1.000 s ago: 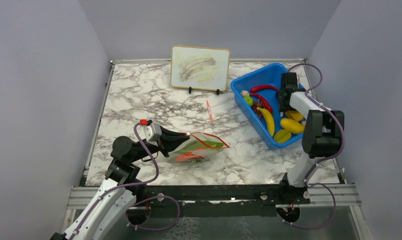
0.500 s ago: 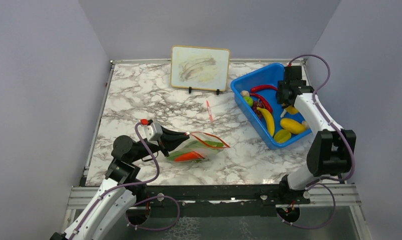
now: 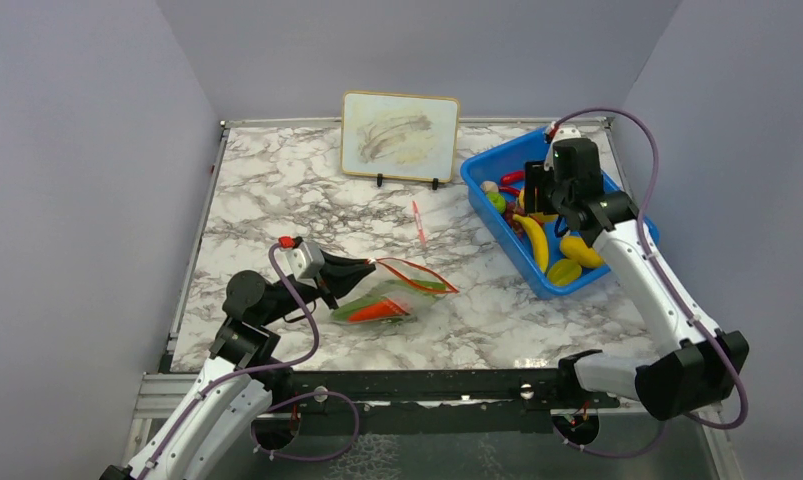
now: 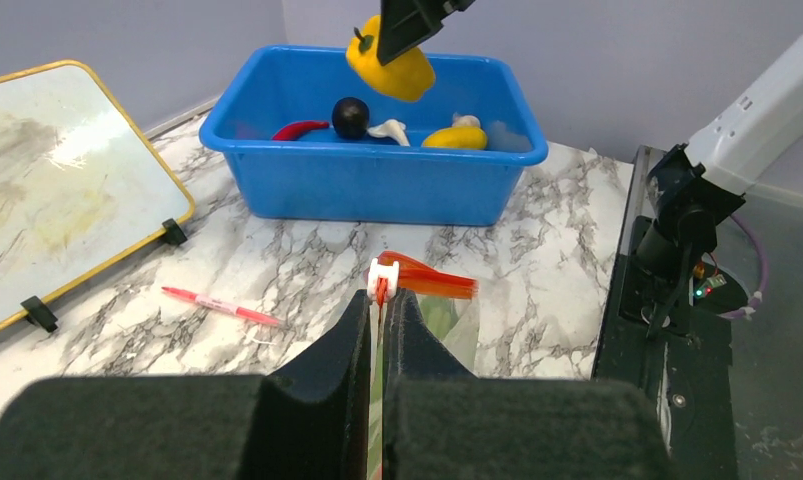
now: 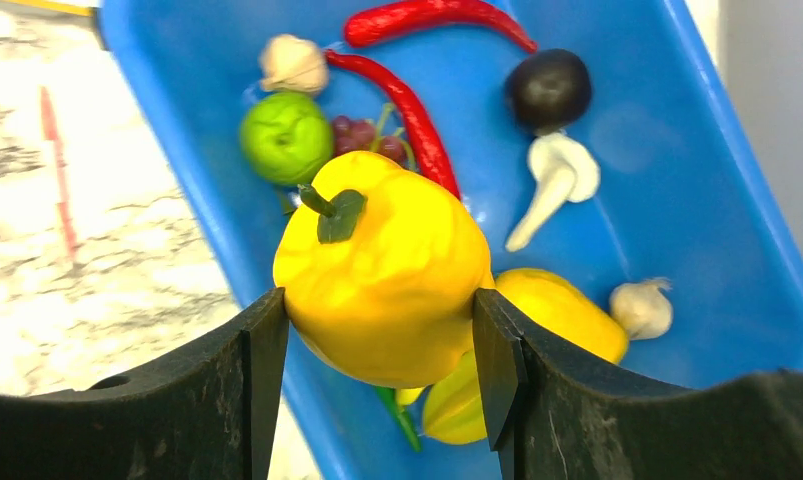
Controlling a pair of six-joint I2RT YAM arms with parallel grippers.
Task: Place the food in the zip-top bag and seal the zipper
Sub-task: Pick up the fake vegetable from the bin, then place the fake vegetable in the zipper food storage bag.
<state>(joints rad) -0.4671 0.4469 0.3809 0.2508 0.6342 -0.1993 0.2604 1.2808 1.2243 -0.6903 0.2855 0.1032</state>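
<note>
R tool (image 5: 377,312) tight on yellow pepper (image 5: 387,255) over blue bin (image 5: 682,180); L tool (image 4: 381,312) tight on zip-top bag (image 3: 393,292).

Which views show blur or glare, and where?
Left wrist view: glare on the whiteboard, the left gripper dark and soft. Right wrist view: the yellow pepper is sharp, the table washed out and blurry. Top view: evenly lit, sharp.
</note>
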